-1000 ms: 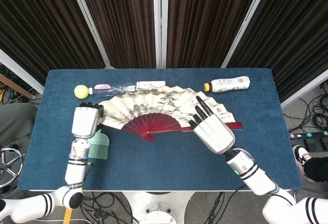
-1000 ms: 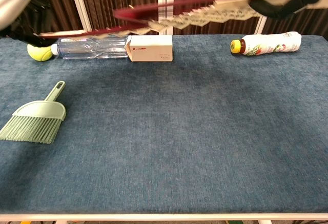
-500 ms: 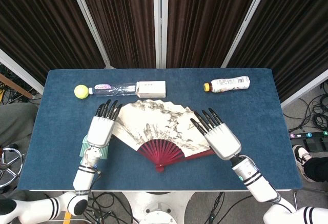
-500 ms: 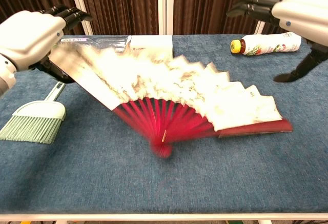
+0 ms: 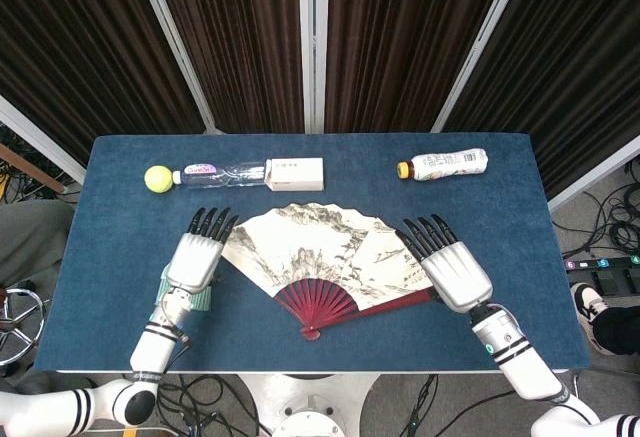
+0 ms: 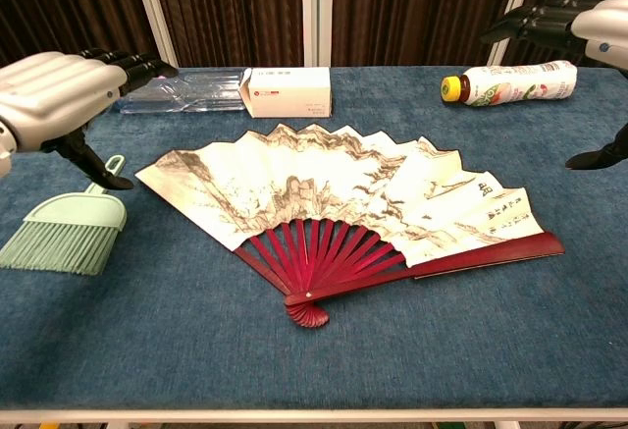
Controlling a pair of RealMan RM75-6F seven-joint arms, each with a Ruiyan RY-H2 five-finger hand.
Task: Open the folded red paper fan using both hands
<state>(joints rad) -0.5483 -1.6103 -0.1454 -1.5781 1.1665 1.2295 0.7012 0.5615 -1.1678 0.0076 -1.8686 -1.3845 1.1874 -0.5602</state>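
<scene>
The paper fan (image 5: 325, 257) (image 6: 334, 203) lies spread flat on the blue table, its cream leaf painted with ink landscape, red ribs meeting at a pivot toward the front edge. My left hand (image 5: 197, 254) (image 6: 59, 90) hovers just off the fan's left edge, fingers extended and apart, holding nothing. My right hand (image 5: 452, 265) (image 6: 574, 22) hovers at the fan's right end above the red guard stick, fingers also spread and empty. Neither hand touches the fan.
A green hand brush (image 6: 69, 228) lies under my left hand. Along the back stand a clear water bottle (image 5: 225, 171), a yellow ball (image 5: 157, 178), a white box (image 5: 293, 173) and a labelled drink bottle (image 5: 443, 164), all lying flat.
The fan has dropped from the hands and settled flat on the table. Both hands have let go and drawn back toward the front edge.
</scene>
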